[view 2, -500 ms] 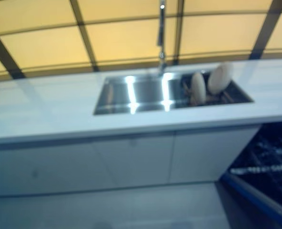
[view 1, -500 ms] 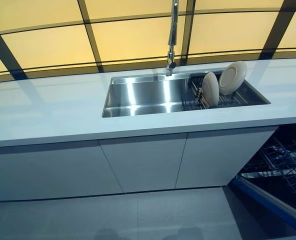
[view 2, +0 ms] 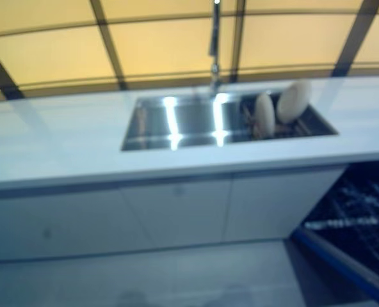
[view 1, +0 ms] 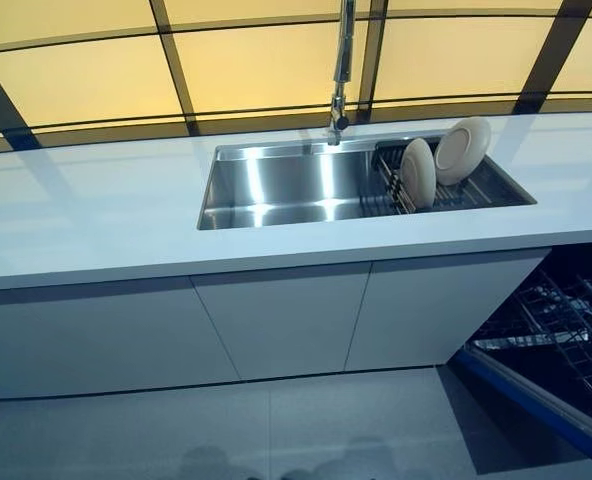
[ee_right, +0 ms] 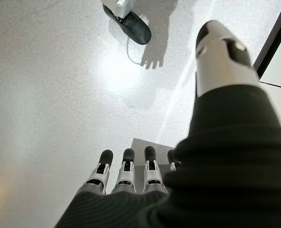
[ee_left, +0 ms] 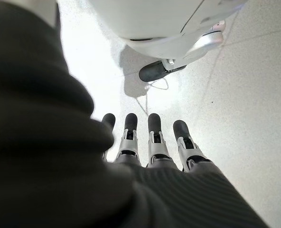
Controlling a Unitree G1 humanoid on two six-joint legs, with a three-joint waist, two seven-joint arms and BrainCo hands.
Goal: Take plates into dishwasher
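Head view: plates (view 1: 438, 162) beyond hands' reach.

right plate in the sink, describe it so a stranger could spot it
Find the steel sink set in the white counter, below the tap. A wire rack fills its right end with two pale plates. The right plate leans back showing its round face; the other plate stands nearly edge-on.

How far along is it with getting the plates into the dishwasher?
Nothing looks loaded yet. Both plates, one and the other, stand in the rack at the sink's right end. The dishwasher is open at lower right. Nothing is in hand: the left hand and right hand hang open over the floor. Both plates remain to be moved.
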